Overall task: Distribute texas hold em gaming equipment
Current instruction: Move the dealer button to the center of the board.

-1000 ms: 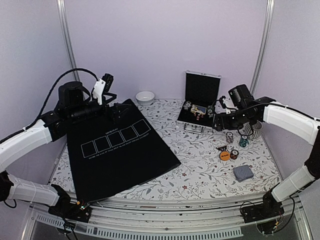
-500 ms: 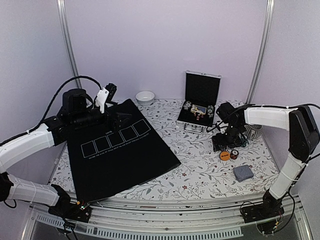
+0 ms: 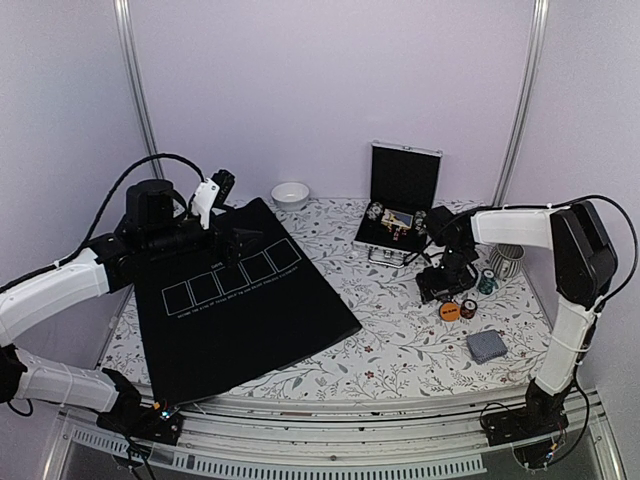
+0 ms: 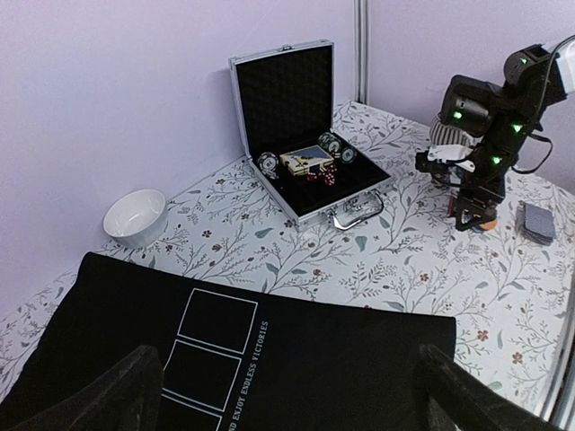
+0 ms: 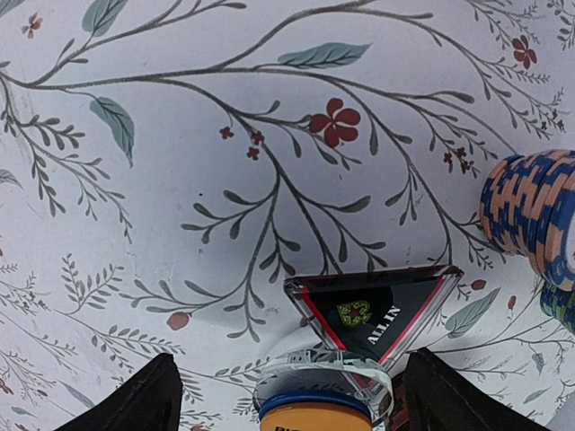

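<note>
White cloth printed with grey branches and small red flowers covers the table (image 3: 400,335); pale lilac walls (image 3: 320,80) close it in on 3 sides, with 2 metal posts standing at the far corners; a black mat (image 3: 240,310) with a row of white outlined boxes lies aslant over the table's left half, reaching the near edge; a small white bowl (image 3: 290,194) sits at the far edge beside the mat's far corner; a silver-edged black case (image 3: 403,180) stands with its lid up at the far edge, right of centre.

Near the right edge, the right gripper (image 5: 292,400) points down at the cloth with its jaws spread wide, holding nothing; the black-red triangular marker (image 5: 373,314), lettered ALL IN, lies flat just ahead of them, its near point meeting a clear-rimmed round disc (image 5: 314,400); a stack of blue and orange poker chips (image 5: 530,215) stands just beside it; the deck of playing cards (image 3: 487,346) lies toward the near right corner.

The left gripper (image 4: 287,404) hangs over the mat's far left part, jaws wide apart and empty.
</note>
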